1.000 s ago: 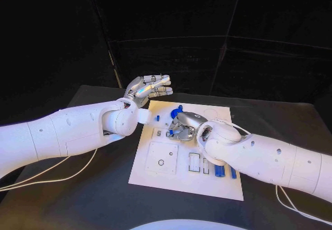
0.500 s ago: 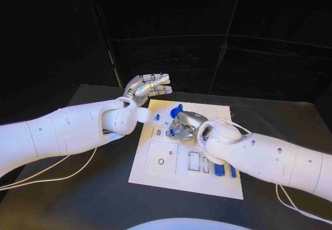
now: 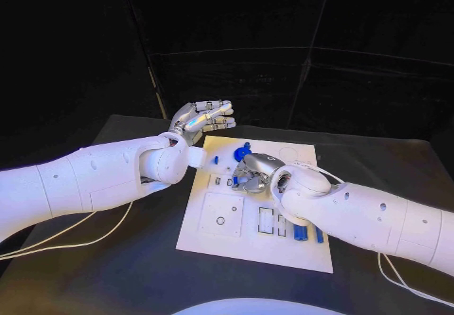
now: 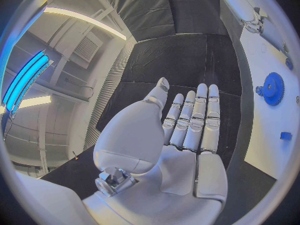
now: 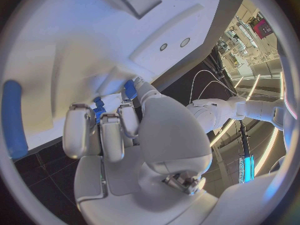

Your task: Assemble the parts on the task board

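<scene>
Still early, I judge: blue parts lie loose on the task board behind my right hand, whose fingers curl onto a small blue piece. A blue gear sits beside my left hand, flat and empty.

We find the right hand and its arm lying across the task board from centre toward four o'clock, blocking approach from that side. The left hand hangs beyond the eleven o'clock corner, off the plate. The board's six to eight o'clock portion lies unobstructed.
</scene>
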### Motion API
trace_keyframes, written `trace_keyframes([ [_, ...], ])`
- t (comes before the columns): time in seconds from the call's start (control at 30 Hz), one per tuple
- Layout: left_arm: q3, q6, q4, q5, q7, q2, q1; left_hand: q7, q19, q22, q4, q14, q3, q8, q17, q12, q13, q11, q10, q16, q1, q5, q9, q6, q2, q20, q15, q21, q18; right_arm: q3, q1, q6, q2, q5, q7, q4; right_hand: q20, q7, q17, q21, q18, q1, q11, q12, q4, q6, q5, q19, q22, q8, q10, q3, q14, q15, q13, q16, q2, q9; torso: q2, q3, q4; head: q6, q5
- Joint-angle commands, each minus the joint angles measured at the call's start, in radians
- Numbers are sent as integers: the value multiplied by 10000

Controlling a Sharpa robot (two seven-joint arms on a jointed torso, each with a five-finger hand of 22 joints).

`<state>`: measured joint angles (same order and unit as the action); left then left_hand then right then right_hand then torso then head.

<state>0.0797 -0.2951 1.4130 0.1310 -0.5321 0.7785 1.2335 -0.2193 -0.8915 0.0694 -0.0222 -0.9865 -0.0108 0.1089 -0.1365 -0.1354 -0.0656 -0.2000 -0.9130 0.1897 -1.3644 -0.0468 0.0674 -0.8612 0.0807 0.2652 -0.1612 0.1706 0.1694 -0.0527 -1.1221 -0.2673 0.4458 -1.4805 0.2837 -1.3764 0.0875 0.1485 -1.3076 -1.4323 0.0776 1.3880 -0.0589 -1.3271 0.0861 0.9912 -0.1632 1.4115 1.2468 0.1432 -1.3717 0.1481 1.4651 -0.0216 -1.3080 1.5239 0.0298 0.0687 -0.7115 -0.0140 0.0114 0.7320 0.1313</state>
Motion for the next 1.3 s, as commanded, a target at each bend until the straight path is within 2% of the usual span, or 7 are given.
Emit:
trace_keyframes([
  [0.03,-10,113,10,11,-115,5,20,-327,-16,-10,-60,-7,-15,-51,4,54,12,-30,-22,-61,-14,-19,-12,-57,68,22,28,-65,131,-64,71,253,13,-59,320,36,56,26,-1433,37,-128,-84,-47,69,19,-92,35,-34,-10,-54,58,-45,792,94,-37,-48,80,5,2,4,1,-1,-3],
  [0.4,-11,100,19,11,-102,7,20,-329,-19,-10,-56,-9,-17,-52,4,55,13,-31,-21,-62,-3,-20,-12,-56,74,22,27,-68,131,-64,83,-209,13,-67,319,-13,176,181,-1379,121,-96,-274,-196,449,90,-780,132,-119,-168,-394,453,-268,776,222,334,-83,360,-27,-1,3,-8,-6,16],
  [0.6,-11,99,25,11,-100,10,20,-329,-19,-10,-56,-9,-17,-52,4,55,13,-31,-21,-62,-3,-20,-12,-56,74,22,27,-68,131,-64,91,-483,19,-66,312,-48,225,245,-1356,156,-85,-301,-256,529,129,-1035,154,-151,-224,-470,565,-367,767,273,428,-100,406,-21,-1,3,0,-7,4],
  [0.7,-11,104,28,11,-102,9,20,-332,-23,-10,-50,-13,-16,-52,3,55,13,-32,-22,-63,10,-20,-12,-58,87,22,28,-71,131,-64,105,-822,38,-65,253,-103,238,261,-1358,160,-85,-296,-271,526,135,-1094,163,-152,-226,-480,576,-400,767,287,433,-101,432,-17,0,2,2,1,-20],
  [0.83,-11,109,26,11,-103,13,20,-332,-23,-10,-50,-13,-16,-52,3,55,13,-32,-22,-63,10,-20,-12,-58,87,22,28,-71,131,-63,165,-1605,124,-80,147,-308,264,287,-1389,161,-85,-187,-296,519,82,-1209,127,-150,-222,-488,596,-454,774,310,444,-90,537,-6,4,6,-11,-18,-17],
  [1.0,-11,119,21,11,-103,11,20,-332,-23,-10,-50,-13,-16,-52,3,55,13,-32,-22,-63,10,-20,-12,-58,87,22,28,-71,131,-61,200,-2072,251,-90,4,-507,320,376,-1380,192,-76,-216,-375,537,259,-1567,300,-182,-275,-571,648,-615,769,375,501,-99,721,-21,1,11,-2,-21,-16],
  [1.3,-10,142,-21,11,-85,34,20,-329,-35,-8,-52,-26,-14,-50,1,53,12,-31,-28,-61,16,-20,-11,-65,98,20,31,-72,133,-42,203,-2850,900,-87,-634,-1401,337,372,-1407,179,-80,-152,-378,488,318,-1542,297,-168,-246,-509,612,-626,775,386,471,-88,735,4,32,6,-28,-62,4],
])
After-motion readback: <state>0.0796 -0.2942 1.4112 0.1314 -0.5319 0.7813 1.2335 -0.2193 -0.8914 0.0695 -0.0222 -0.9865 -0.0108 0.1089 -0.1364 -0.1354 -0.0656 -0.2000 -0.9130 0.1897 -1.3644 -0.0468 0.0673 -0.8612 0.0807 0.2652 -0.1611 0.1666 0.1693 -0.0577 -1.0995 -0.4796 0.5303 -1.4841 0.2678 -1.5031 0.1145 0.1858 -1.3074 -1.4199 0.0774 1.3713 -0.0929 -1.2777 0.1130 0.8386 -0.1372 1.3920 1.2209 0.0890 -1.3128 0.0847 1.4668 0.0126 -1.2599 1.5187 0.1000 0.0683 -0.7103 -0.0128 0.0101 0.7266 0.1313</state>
